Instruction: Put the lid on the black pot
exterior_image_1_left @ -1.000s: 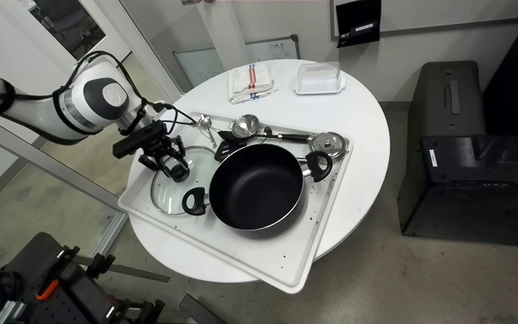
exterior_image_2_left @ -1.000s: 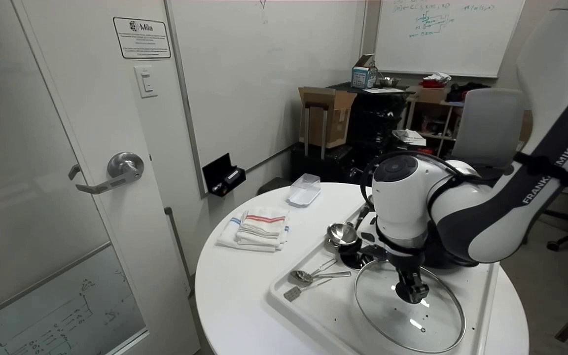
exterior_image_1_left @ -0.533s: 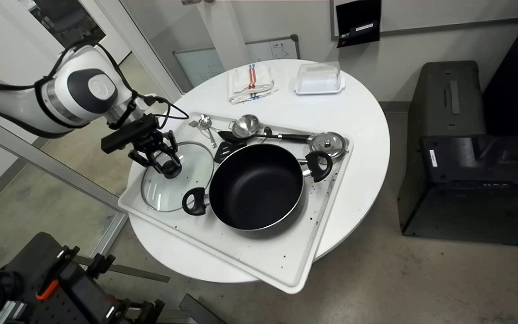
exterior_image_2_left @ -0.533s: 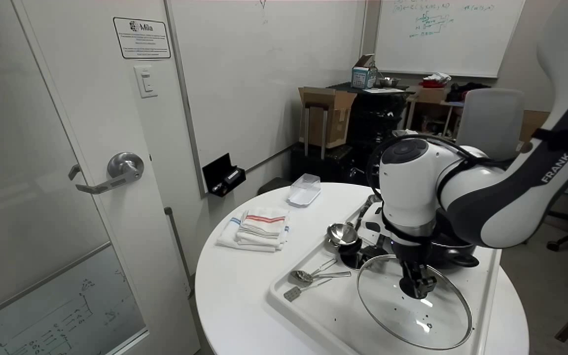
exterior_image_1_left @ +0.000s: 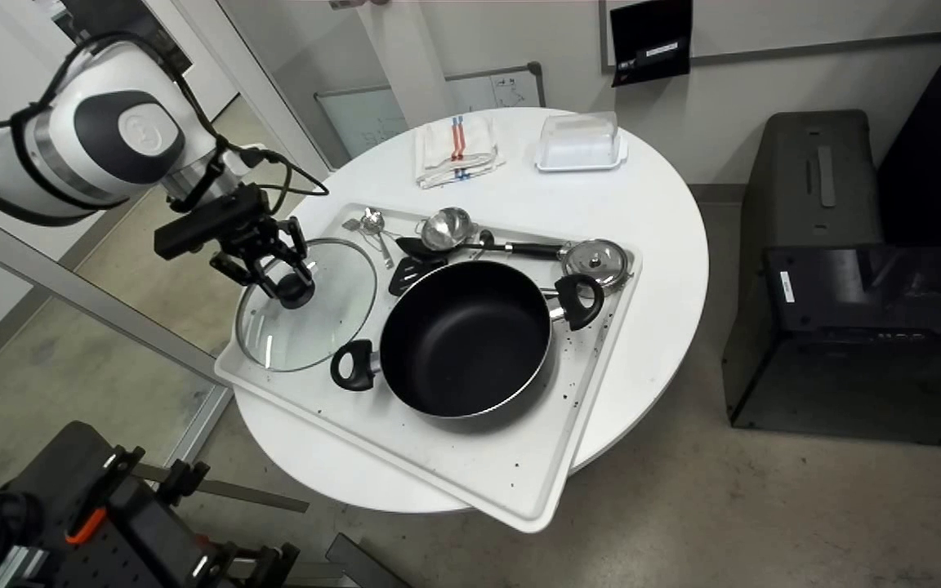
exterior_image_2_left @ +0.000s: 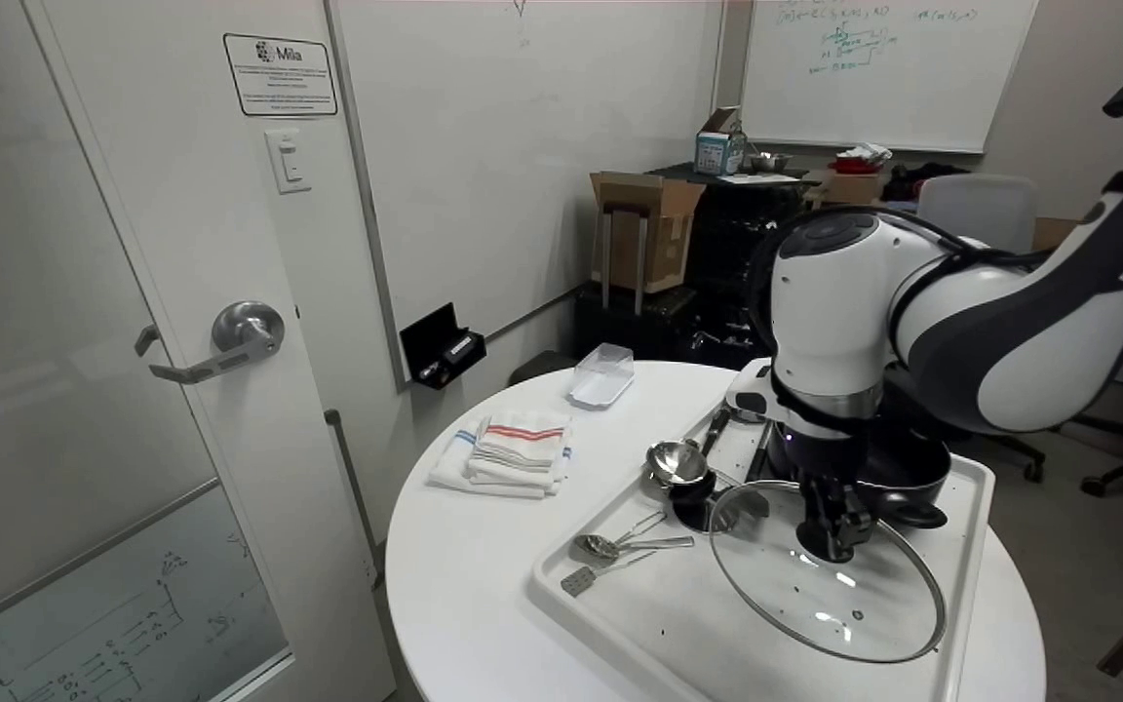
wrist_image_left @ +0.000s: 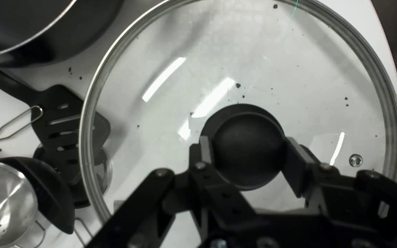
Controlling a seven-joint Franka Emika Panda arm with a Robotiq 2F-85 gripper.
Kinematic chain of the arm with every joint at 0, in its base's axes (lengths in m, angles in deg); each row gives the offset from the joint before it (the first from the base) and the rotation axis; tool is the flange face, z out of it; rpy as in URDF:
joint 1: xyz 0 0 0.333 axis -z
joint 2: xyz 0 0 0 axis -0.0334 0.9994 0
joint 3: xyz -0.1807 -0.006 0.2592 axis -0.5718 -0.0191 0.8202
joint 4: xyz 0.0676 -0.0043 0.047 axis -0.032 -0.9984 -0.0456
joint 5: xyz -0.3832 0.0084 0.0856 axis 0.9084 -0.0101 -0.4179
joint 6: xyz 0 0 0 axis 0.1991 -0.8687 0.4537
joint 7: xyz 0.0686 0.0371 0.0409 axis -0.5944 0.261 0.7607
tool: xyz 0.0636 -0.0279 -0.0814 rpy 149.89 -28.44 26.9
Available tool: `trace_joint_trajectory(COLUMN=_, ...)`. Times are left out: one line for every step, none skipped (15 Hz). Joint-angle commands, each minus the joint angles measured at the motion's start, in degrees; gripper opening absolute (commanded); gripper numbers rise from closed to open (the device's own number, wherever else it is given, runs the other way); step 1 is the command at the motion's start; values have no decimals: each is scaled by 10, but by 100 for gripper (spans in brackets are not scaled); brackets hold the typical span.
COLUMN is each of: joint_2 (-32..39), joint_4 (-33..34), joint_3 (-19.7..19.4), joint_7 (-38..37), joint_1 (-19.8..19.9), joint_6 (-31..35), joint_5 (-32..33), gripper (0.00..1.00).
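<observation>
In an exterior view, the black pot (exterior_image_1_left: pixel 466 339) is seen near centre frame on the white tray (exterior_image_1_left: pixel 470 457) set upon the table (exterior_image_1_left: pixel 658 216); at left of centre, the lid (exterior_image_1_left: pixel 319 317) is held above the tray. In the wrist view, the lid's knob (wrist_image_left: pixel 248 146) is gripped by the end effector (wrist_image_left: pixel 250 155), closed to the knob's width.

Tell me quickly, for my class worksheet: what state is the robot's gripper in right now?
Gripper: closed, holding the glass lid by its black knob.
</observation>
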Motion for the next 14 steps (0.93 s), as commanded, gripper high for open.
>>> trace_joint_trajectory(joint_2=-57, joint_4=-28, joint_3=13, joint_7=15, joint_1=5, joint_6=-16, joint_5=-23, gripper=25)
trace_joint_trajectory(joint_2=-65, joint_4=-30, joint_3=14, joint_7=11, joint_1=3, joint_6=-17, joint_5=-26, gripper=25)
trace_joint_trajectory(joint_2=-72, joint_4=-30, joint_3=13, joint_7=7, joint_1=0, joint_6=-23, joint_5=-26, gripper=25)
trace_joint_trajectory(joint_2=-77, joint_4=-27, joint_3=9, joint_7=-2, joint_1=-5, joint_6=-27, joint_5=-25, gripper=25)
trace_joint_trajectory(joint_2=-81, joint_4=-23, joint_3=6, joint_7=-5, joint_1=-6, joint_6=-38, joint_5=-25, gripper=25)
trace_joint_trajectory(joint_2=-87, joint_4=-19, joint_3=3, joint_7=-11, joint_1=-7, joint_6=-45, joint_5=-24, gripper=25)
trace_joint_trajectory(joint_2=-92, joint_4=-18, joint_3=3, joint_7=-11, joint_1=-4, joint_6=-49, joint_5=-28, gripper=25)
trace_joint_trajectory(joint_2=-97, joint_4=-13, joint_3=2, joint_7=-13, joint_1=0, joint_6=-59, joint_5=-33, gripper=25)
trace_joint_trajectory(joint_2=-102, joint_4=-10, joint_3=-2, joint_7=-18, joint_1=1, joint_6=-65, joint_5=-37, gripper=25)
trace_joint_trajectory(joint_2=-105, joint_4=-3, joint_3=-4, joint_7=-17, joint_1=6, joint_6=-73, joint_5=-44, gripper=25)
trace_joint_trajectory(joint_2=-108, joint_4=2, joint_3=-8, joint_7=-20, joint_1=9, joint_6=-82, joint_5=-47, gripper=25)
trace_joint_trajectory(joint_2=-108, joint_4=10, joint_3=-13, joint_7=-23, joint_1=13, joint_6=-91, joint_5=-52, gripper=25)
trace_joint_trajectory(joint_2=-108, joint_4=17, joint_3=-18, joint_7=-26, joint_1=18, joint_6=-99, joint_5=-56, gripper=25)
trace_joint_trajectory(joint_2=-107, joint_4=26, joint_3=-23, joint_7=-29, joint_1=23, joint_6=-108, joint_5=-59, gripper=25)
